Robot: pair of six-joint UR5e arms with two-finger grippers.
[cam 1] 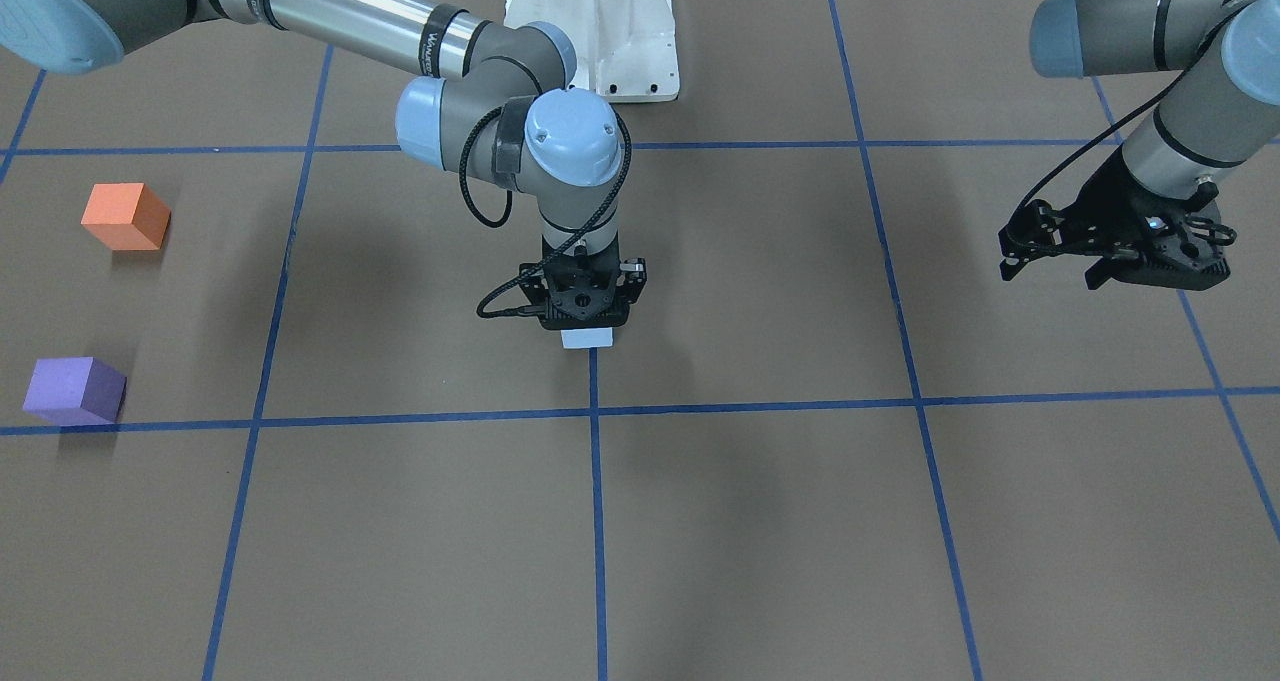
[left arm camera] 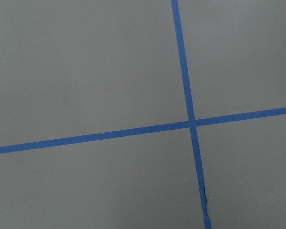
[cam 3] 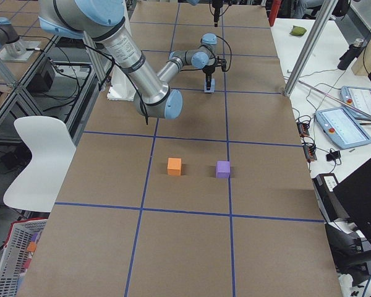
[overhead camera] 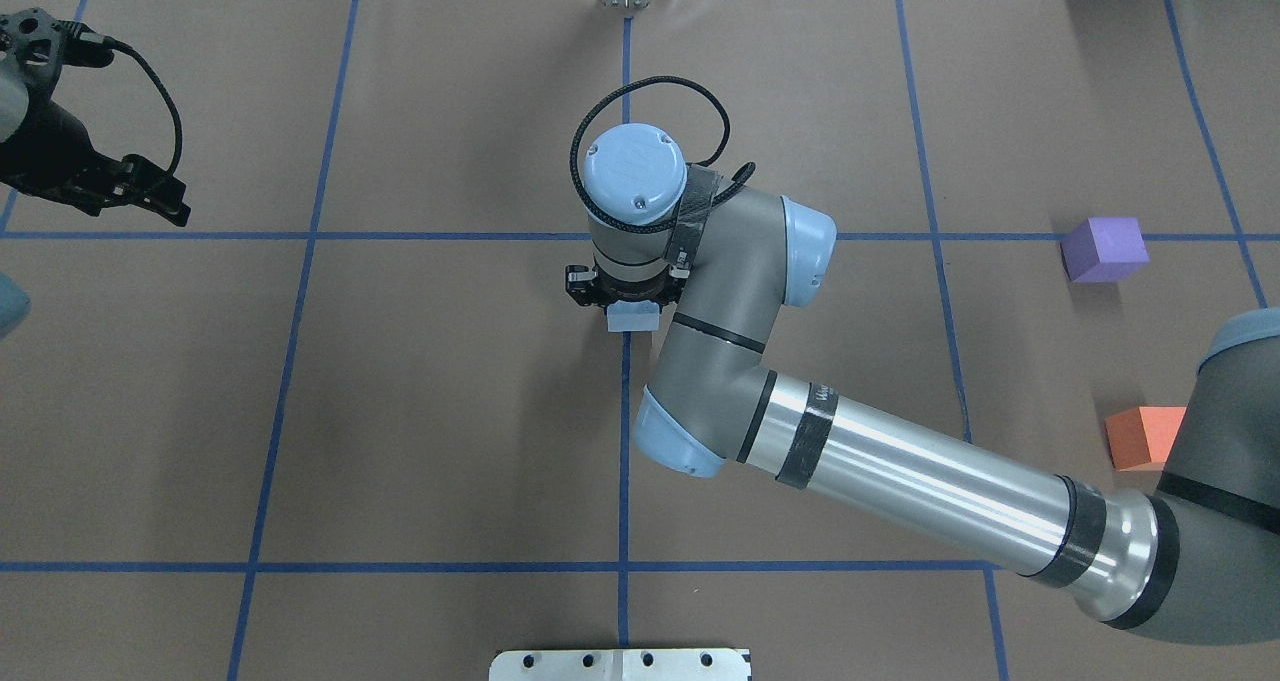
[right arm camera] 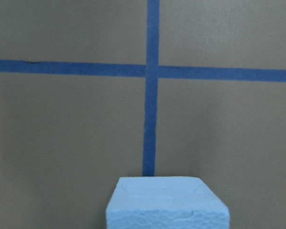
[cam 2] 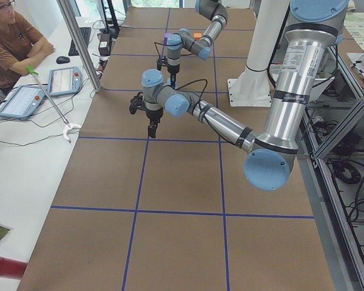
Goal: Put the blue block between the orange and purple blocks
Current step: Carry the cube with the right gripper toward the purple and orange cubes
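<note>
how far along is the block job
Done: the right gripper is down on the blue block at mid-table; whether it is clamped I cannot tell. In hand: the pick-up. Left: carrying it to the gap between the orange block and the purple block, which stands empty.

Robotics lab: blue-taped grid table (overhead camera: 450,411), seated operator (cam 2: 12,36) w/ teach pendants (cam 2: 64,80), alu frame posts (cam 2: 80,42).
</note>
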